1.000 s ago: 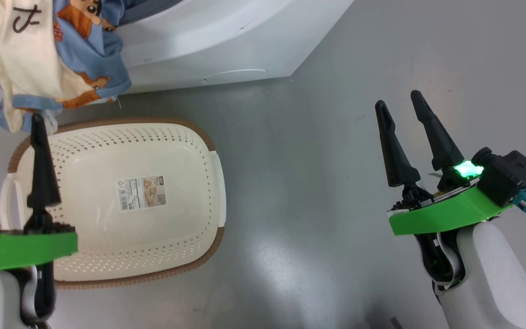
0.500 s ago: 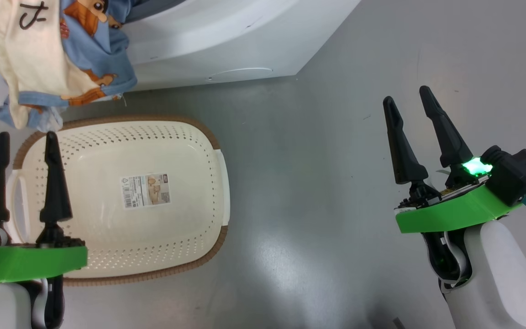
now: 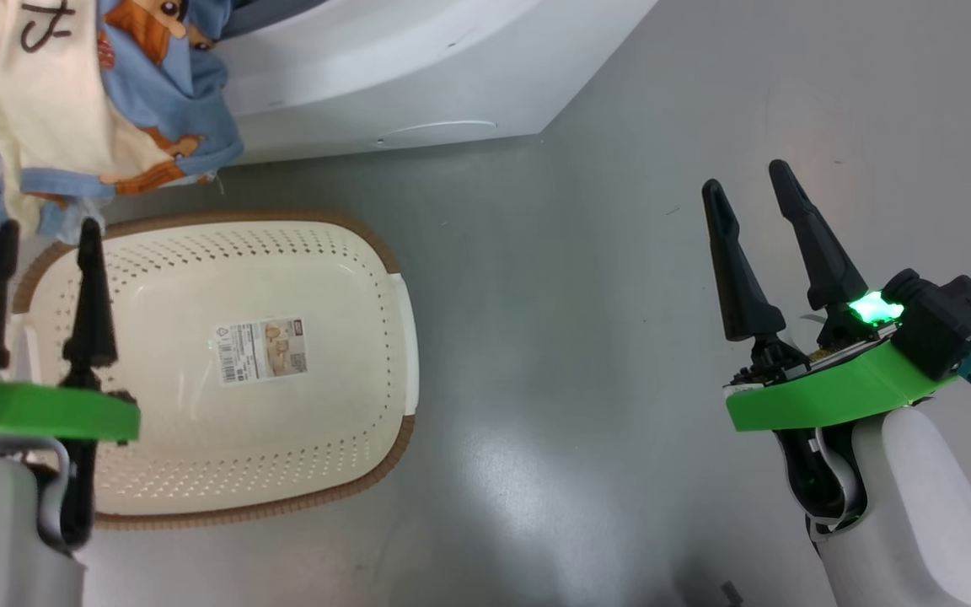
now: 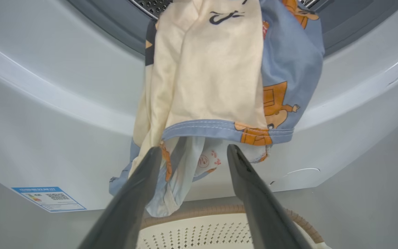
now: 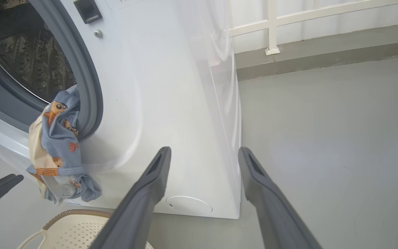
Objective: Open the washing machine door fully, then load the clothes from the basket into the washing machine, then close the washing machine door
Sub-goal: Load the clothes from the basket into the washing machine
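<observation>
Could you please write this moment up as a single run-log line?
clothes: draped over washing machine opening, hanging out | basket: empty, on floor | left gripper: open, near clothes' hem | right gripper: open, empty

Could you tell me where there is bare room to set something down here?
Free: the grey floor between the cream-white perforated basket and the right gripper, up to the boxy white washing machine; also the basket's empty bottom. Crowded: the drum mouth, where the light blue bear-print clothes hang just beyond the left gripper.

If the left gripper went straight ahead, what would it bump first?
Probably the clothes hanging from the washing machine, right ahead of the open left gripper; depth is hard to judge.
</observation>
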